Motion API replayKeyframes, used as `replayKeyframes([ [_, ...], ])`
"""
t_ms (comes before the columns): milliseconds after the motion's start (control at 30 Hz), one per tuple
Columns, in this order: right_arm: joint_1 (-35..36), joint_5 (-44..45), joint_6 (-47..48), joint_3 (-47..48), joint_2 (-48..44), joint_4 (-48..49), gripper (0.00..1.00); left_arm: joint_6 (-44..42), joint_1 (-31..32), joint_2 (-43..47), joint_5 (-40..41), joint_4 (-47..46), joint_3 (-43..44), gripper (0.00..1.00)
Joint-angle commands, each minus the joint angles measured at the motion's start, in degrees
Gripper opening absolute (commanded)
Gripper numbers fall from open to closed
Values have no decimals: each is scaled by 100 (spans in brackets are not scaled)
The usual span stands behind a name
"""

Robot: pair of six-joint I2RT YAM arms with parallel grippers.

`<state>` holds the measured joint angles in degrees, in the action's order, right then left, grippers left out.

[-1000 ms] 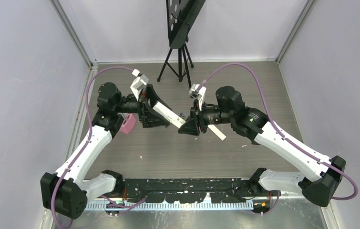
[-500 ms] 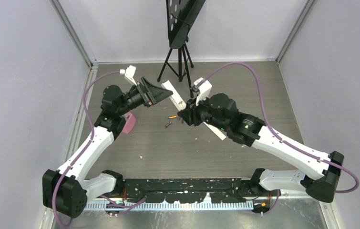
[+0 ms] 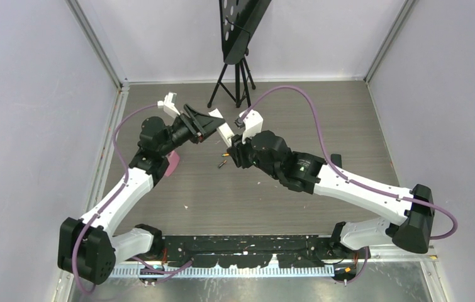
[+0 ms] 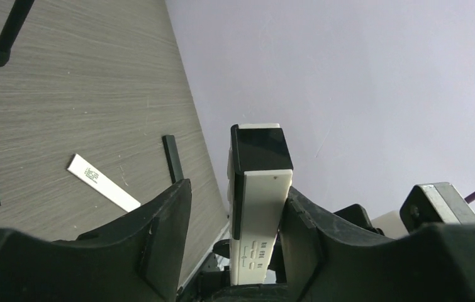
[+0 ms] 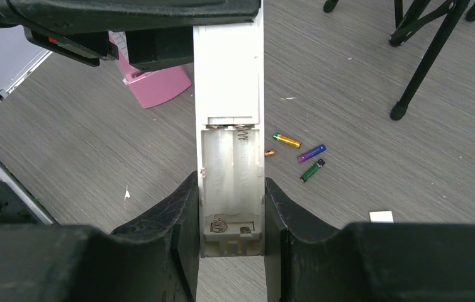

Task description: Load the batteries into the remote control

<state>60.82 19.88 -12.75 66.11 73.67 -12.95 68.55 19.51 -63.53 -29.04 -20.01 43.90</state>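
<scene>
Above the table (image 3: 272, 195), the remote control (image 5: 229, 157) is clamped by the right gripper (image 5: 229, 184), its bay exposed toward the batteries (image 5: 297, 154) at 3 o'clock; the left gripper (image 4: 238, 201) is half open, though whether it is closing cannot be told.

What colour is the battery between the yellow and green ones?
The battery is purple; right wrist view shows it best.

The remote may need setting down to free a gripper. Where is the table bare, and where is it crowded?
Bare: the wide strip of table between the batteries and the near edge, and the far right corner. Crowded: under the held remote, where the batteries lie, bordered by the pink block and the tripod legs.
</scene>
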Motion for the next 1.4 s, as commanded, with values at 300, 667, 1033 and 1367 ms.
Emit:
replayKeyframes([
  [300, 35, -11, -449, 506, 263, 512, 7, 129, 62, -227, -111, -201, 9, 26],
  [667, 35, 457, -1481, 394, 184, -419, 80, -2517, -105, 31, 1343, 3125, 931, 0],
  [1033, -193, 1329, -3977, 1363, 2056, -1696, 56, -3479, -105, 1236, 3860, 4646, 998, 0],
  [1367, -744, 617, -5586, 3044, 4111, -2913, 61, -3729, -105, 2157, 3671, 4803, 964, 0],
])
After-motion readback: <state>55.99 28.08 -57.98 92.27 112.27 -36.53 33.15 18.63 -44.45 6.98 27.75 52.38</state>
